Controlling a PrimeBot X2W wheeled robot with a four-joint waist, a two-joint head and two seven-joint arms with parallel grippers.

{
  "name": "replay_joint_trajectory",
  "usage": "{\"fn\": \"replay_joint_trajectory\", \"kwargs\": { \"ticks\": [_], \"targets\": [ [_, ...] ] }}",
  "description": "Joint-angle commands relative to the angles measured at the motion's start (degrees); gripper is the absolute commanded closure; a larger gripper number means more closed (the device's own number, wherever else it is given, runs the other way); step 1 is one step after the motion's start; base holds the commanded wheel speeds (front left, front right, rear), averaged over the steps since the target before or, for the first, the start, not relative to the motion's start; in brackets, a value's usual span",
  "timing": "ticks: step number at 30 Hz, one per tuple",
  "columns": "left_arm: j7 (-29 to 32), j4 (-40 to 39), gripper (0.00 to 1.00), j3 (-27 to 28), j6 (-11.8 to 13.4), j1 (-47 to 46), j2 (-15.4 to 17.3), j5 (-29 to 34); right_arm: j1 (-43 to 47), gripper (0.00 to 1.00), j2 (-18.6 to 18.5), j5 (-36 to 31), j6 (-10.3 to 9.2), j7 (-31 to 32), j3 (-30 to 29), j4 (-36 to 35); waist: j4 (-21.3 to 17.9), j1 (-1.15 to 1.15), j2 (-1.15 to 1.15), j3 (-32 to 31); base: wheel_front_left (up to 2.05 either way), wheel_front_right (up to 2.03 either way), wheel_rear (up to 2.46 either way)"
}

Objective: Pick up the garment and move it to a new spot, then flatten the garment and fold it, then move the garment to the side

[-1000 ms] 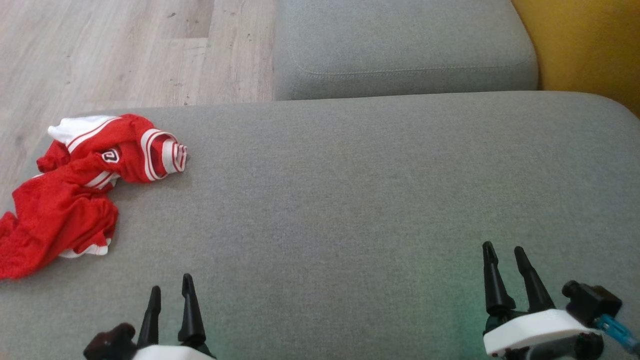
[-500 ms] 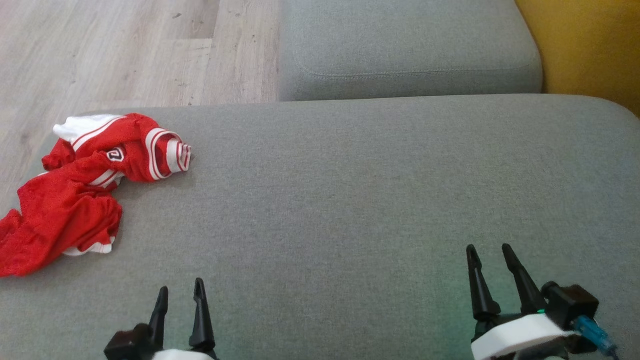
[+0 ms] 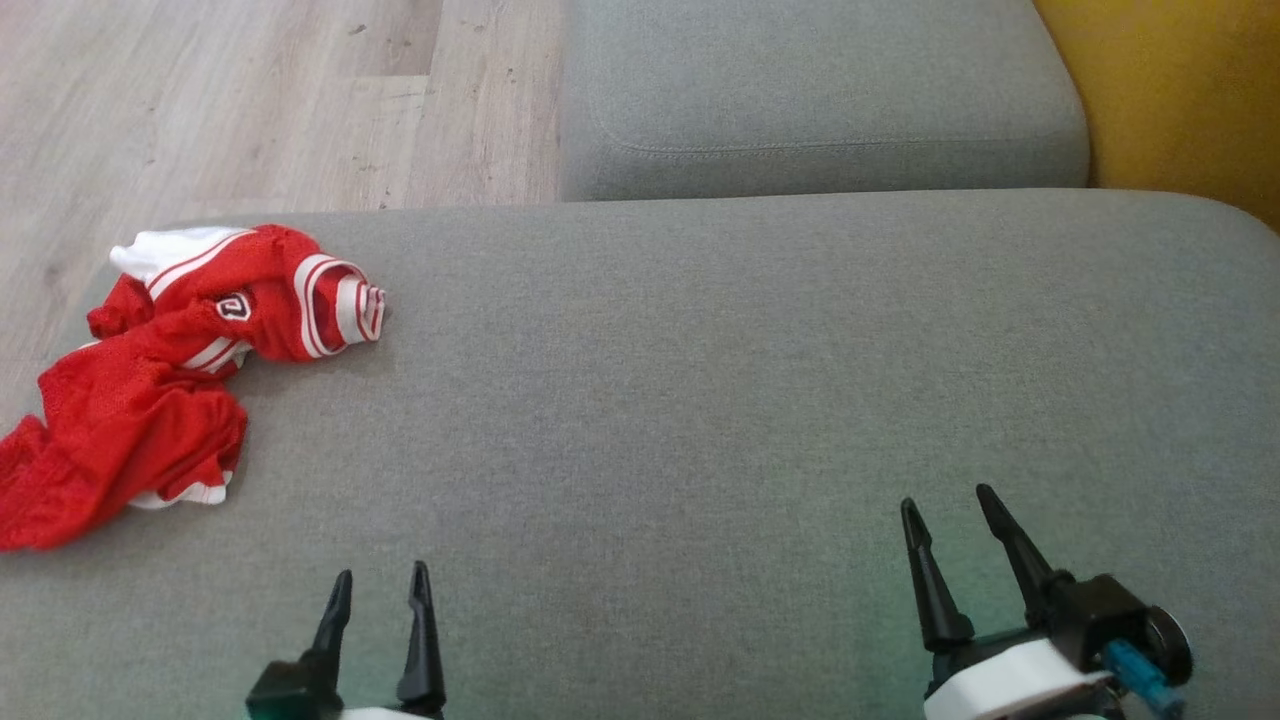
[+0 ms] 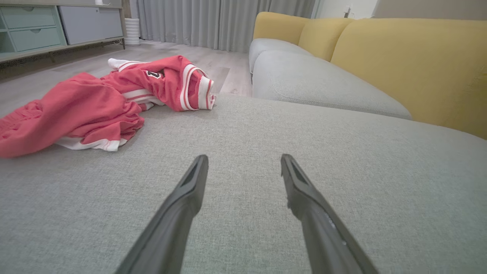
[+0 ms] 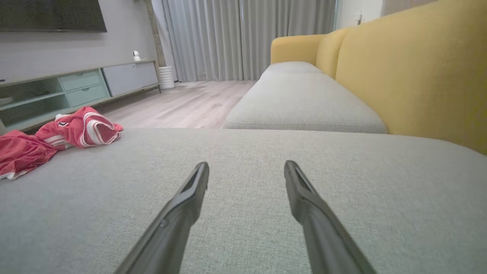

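Note:
The garment is a red jersey with white stripes, lying crumpled at the left edge of the grey sofa cushion. It also lies at the upper left in the left wrist view and at the far left in the right wrist view. My left gripper is open at the bottom, well to the right of and nearer than the garment, with nothing between its fingers. My right gripper stands open over bare cushion at the lower right, far from the garment.
A second grey seat cushion lies beyond the near one, with a yellow backrest to the right. Wooden floor lies past the cushion's left and far edges. A low cabinet and curtains stand across the room.
Both grippers have shifted in the head view: the left one rightward, the right one leftward. The camera has also moved slightly. The garment lies as it did.

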Motion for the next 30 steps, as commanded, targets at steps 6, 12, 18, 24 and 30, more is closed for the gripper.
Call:
{"fn": "replay_joint_trajectory", "kwargs": {
  "ticks": [6,12,18,24,30],
  "targets": [
    [-0.74,-1.97,0.0,1.06,1.07,-0.59,0.72,3.46,-1.1,0.0,-0.57,-5.26,0.44,-1.79,2.06,-2.28,0.17,0.0,0.0,0.16,0.0,0.0,0.0],
    [-0.29,-2.0,0.0,1.32,1.27,-0.57,0.82,2.71,-1.3,0.0,-0.57,-4.78,0.44,-1.79,1.67,-2.11,0.19,0.0,0.0,0.32,0.0,0.0,0.0],
    [0.06,-2.05,0.0,1.41,1.48,-0.59,1.0,2.1,-1.42,0.0,-0.57,-3.26,0.44,-1.79,1.28,-2.02,0.24,0.0,0.0,0.33,0.0,0.0,0.0],
    [0.27,-2.22,0.0,1.34,1.74,-0.56,1.17,1.72,-1.6,0.0,-0.57,-2.17,0.44,-1.79,1.05,-1.33,0.2,0.0,0.0,0.26,0.0,0.0,0.0],
    [0.56,-2.61,0.0,1.14,2.09,-0.49,1.24,1.33,-1.87,0.0,-0.57,-1.16,0.44,-1.79,0.92,-0.65,0.13,0.0,0.0,0.18,0.0,0.0,0.0]
  ]
}}
